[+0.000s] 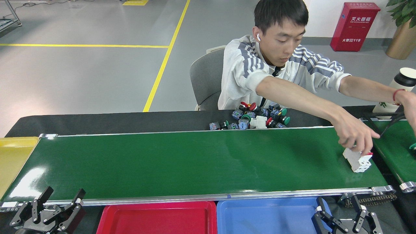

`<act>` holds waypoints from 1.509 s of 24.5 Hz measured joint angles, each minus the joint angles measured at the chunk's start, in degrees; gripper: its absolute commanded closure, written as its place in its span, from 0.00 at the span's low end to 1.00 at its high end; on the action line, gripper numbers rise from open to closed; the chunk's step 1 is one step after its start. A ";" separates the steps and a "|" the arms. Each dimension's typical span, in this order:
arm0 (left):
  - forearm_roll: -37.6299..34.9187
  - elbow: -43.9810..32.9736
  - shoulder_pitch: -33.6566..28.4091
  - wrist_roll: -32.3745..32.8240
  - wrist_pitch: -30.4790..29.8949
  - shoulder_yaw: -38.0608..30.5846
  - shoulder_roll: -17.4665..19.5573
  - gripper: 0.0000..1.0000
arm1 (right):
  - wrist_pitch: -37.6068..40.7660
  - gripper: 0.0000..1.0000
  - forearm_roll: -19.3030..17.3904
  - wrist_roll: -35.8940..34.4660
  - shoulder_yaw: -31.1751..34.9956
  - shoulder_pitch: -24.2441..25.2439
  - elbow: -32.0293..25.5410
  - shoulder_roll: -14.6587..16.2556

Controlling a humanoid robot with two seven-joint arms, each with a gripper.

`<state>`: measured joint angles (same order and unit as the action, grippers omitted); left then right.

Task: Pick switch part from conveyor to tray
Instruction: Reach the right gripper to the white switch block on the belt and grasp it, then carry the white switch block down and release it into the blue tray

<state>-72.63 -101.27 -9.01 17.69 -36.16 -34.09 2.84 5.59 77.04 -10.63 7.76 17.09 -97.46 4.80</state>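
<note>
White switch part (357,160) sits on the conveyor (182,162) under a person's hand (355,136); both grippers (61,203) (339,211) apparently spread, empty.

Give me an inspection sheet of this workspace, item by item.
Surface: conveyor glossy green, bare except at its right end.
Job's things: white switch part on the belt's right end, under a person's hand; red tray and blue tray below the near rail, both hold nothing; yellow tray at left.
Clutter: pile of switch parts behind the belt.
Grippers: left gripper and right gripper (low) open, holding nothing.
Cables: a dark cable on the floor at the back left.
Surroundings: second belt at right, chair, red cabinet.
</note>
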 measured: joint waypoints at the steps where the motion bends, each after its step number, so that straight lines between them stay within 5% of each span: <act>1: 0.14 0.00 0.07 -0.02 -0.36 -0.15 0.02 0.00 | -0.05 0.01 0.02 0.03 -0.02 0.01 0.00 0.00; 8: 0.89 0.00 0.10 -0.52 -1.86 -0.47 0.48 0.00 | -0.45 0.01 -0.09 2.51 0.11 -0.97 1.04 -0.02; 15: 2.14 0.00 0.14 -0.91 -3.40 -1.15 0.55 0.00 | -0.62 0.01 -0.16 8.31 1.38 -11.18 9.79 -0.01; 27: 2.07 0.00 0.35 -1.88 -3.73 -1.06 0.80 0.00 | -0.62 0.04 -0.16 14.74 1.39 -21.91 18.71 -0.01; 29: 2.04 -0.01 0.65 -1.90 -3.37 -0.77 1.05 0.00 | -0.63 0.25 -0.16 15.23 1.33 -22.96 19.71 -0.01; 31: 1.98 0.00 0.60 -1.91 -3.19 -0.51 1.05 0.00 | -0.77 0.69 -0.11 15.66 1.08 -23.21 20.72 0.02; 33: 1.96 0.00 0.55 -1.91 -3.07 -0.49 1.15 0.00 | -0.84 0.88 -0.10 15.89 0.50 -23.21 21.15 0.03; 35: 1.96 0.00 0.55 -1.92 -2.91 -0.49 1.21 0.00 | -0.37 0.99 -0.35 15.92 0.12 -23.22 21.20 0.03; 37: 1.95 0.00 0.56 -1.92 -2.79 -0.49 1.20 0.00 | 0.18 0.99 -0.91 15.93 0.02 -23.21 21.19 0.04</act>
<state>-70.68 -101.28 -8.45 15.78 -38.95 -34.58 4.04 5.78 76.13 5.30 7.78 -6.12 -76.27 4.83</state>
